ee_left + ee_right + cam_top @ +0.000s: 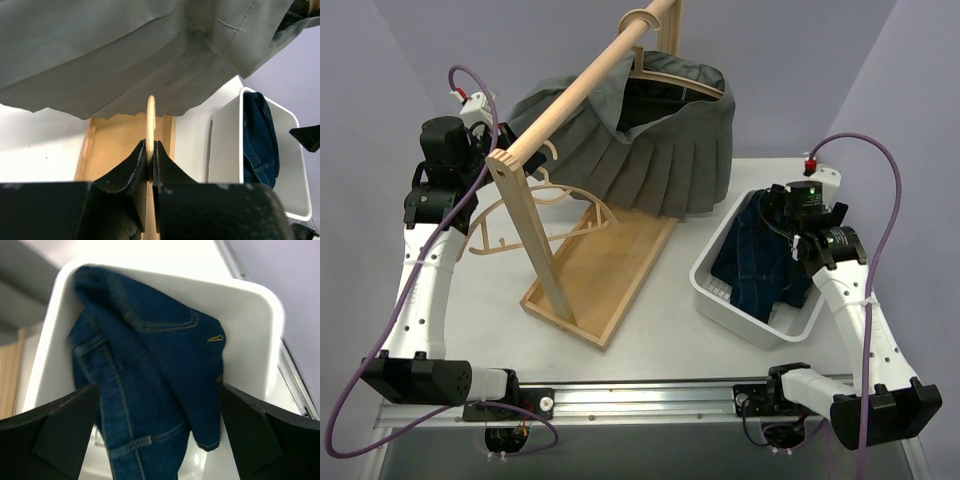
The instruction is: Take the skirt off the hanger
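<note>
Below the skirt (125, 60), the left end effector (150, 151) is clenched on a thin wooden hanger (150, 117), the right end effector (159, 390) gapes wide, and the gray skirt hangs pleated.

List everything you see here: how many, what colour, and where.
Grey pleated skirt: one, grey, hung on the rack's rod.
Wooden skirt hanger: one, pale wood, inside the skirt's waist.
Wooden clothes rack: one, pale wood, table centre.
Bare wooden hanger: one, pale wood, left of the rack.
White plastic bin: one, white, right of rack.
Dark blue denim garment: one, blue, in the bin.
Table: one, white, beneath everything.
Left gripper: one, black, shut on the bare hanger.
Right gripper: one, black, open above the denim.
</note>
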`<action>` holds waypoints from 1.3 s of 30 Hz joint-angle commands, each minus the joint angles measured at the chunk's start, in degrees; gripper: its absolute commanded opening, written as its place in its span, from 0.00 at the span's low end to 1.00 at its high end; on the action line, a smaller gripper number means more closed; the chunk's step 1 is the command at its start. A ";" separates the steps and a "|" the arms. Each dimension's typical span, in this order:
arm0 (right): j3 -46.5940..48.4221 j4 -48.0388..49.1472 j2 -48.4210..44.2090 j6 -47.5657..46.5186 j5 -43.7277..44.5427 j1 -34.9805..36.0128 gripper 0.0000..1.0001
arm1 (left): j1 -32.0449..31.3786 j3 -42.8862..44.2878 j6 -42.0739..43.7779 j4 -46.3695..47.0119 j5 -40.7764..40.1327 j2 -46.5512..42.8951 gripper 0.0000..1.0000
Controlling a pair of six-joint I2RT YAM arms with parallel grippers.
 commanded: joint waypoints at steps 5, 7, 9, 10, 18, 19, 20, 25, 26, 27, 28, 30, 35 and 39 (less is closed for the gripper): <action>0.28 6.01 -5.33 -8.65 -28.55 0.10 1.00 | -0.14 1.35 -1.34 2.45 6.02 -1.11 0.02; 0.98 9.18 -5.17 -9.01 -40.55 0.27 1.00 | -0.14 1.17 -2.13 2.45 7.34 -1.73 0.02; 1.78 13.20 -4.47 -8.22 -48.15 1.32 0.99 | -0.06 0.91 -2.48 2.54 8.22 -2.34 0.02; 1.78 14.97 -3.33 -7.61 -51.84 1.94 0.98 | -0.06 0.12 -3.09 3.24 8.66 -2.95 0.02; 4.68 26.04 5.46 -2.07 -63.74 14.42 0.94 | 1.96 -6.38 -12.66 15.61 22.69 -4.01 0.02; 4.50 26.67 6.69 -1.89 -64.36 14.43 0.94 | 2.23 -7.35 -16.07 20.34 24.29 -4.10 0.02; 4.50 27.02 7.22 -1.97 -64.88 14.43 0.94 | 2.49 -8.75 -17.50 22.56 25.79 -4.02 0.02; 4.15 28.08 10.03 -3.03 -73.14 14.51 0.92 | 2.84 -11.05 -23.22 31.19 31.95 -3.93 0.02; 4.15 27.38 10.13 -3.55 -73.33 14.60 0.92 | 2.84 -11.22 -23.31 31.46 32.48 -4.01 0.02; 4.06 27.20 10.04 -3.91 -73.50 14.52 0.92 | 2.93 -11.40 -23.49 33.29 32.83 -4.19 0.02; 4.06 26.94 10.13 -4.95 -73.76 14.60 0.92 | 3.02 -11.57 -24.18 34.26 33.97 -4.19 0.02; 4.24 26.24 10.30 -5.58 -74.82 14.52 0.92 | 2.93 -11.84 -25.06 36.36 34.94 -4.10 0.02; 4.24 26.59 11.53 -6.81 -81.49 15.57 0.88 | 2.93 -14.21 -32.44 44.89 37.93 -3.40 0.02; 4.33 25.36 12.67 -8.74 -82.99 17.94 0.84 | 2.93 -16.23 -39.56 55.25 39.69 -2.35 0.02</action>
